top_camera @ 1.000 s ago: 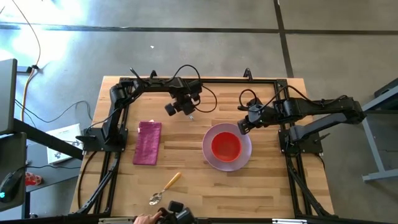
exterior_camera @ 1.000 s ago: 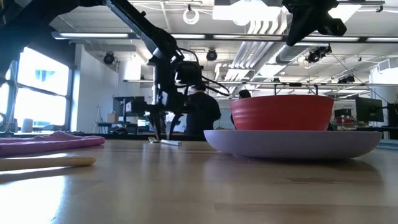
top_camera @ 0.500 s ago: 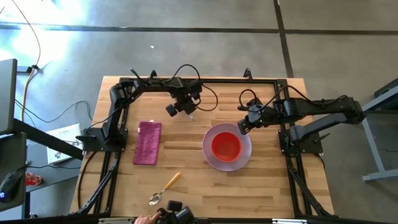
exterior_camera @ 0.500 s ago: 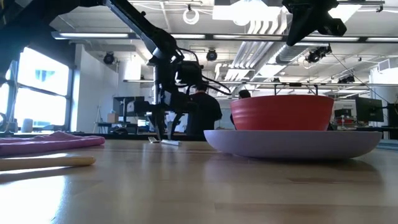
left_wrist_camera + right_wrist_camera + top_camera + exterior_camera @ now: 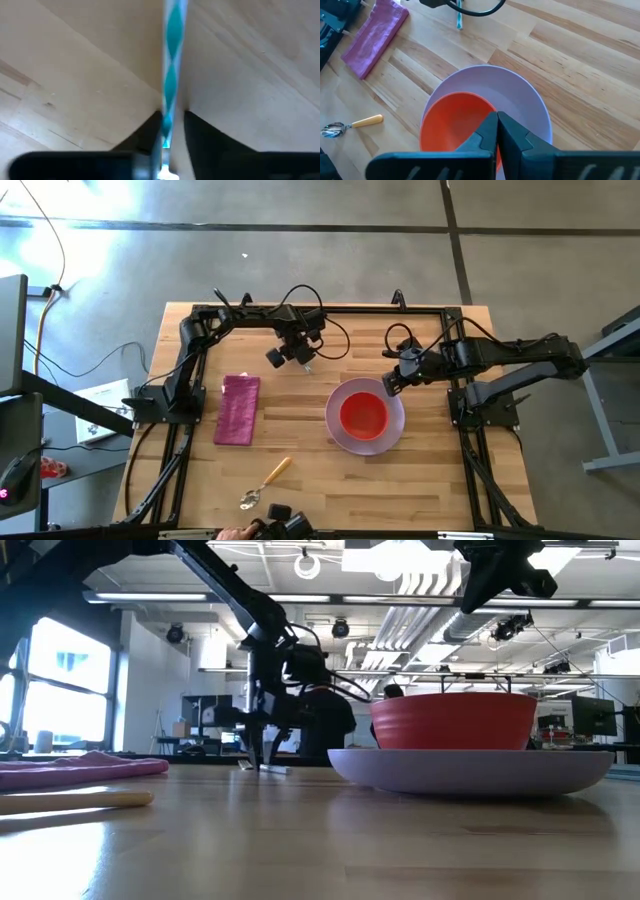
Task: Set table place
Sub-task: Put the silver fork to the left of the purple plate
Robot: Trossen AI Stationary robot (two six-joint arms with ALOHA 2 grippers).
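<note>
While my left gripper (image 5: 171, 131) sits low over the far middle of the table (image 5: 300, 450), I note the fork (image 5: 171, 75) lies directly between its fingers (image 5: 145, 135), which stand slightly spread on either side of the handle; I cannot confirm they bear on it. From the left wrist view the fork's long axis runs straight ahead of the gripper, in line with its reach, so a plain closing should catch the handle across its width. Its handle shows a teal and white pattern.

My right gripper (image 5: 497, 132) hovers with fingers pressed together above the far rim of the plate (image 5: 340, 432), which carries the bowl (image 5: 363, 416). It is plainly farther from the fork than the left.

Relative to the left gripper, the napkin (image 5: 238, 409) lies nearer me and outboard, the plate nearer me and toward the right arm, and the spoon (image 5: 266, 480) well toward the near edge.

Judgement: the fork is not yet secured; a misaligned close could skid it along the wood
</note>
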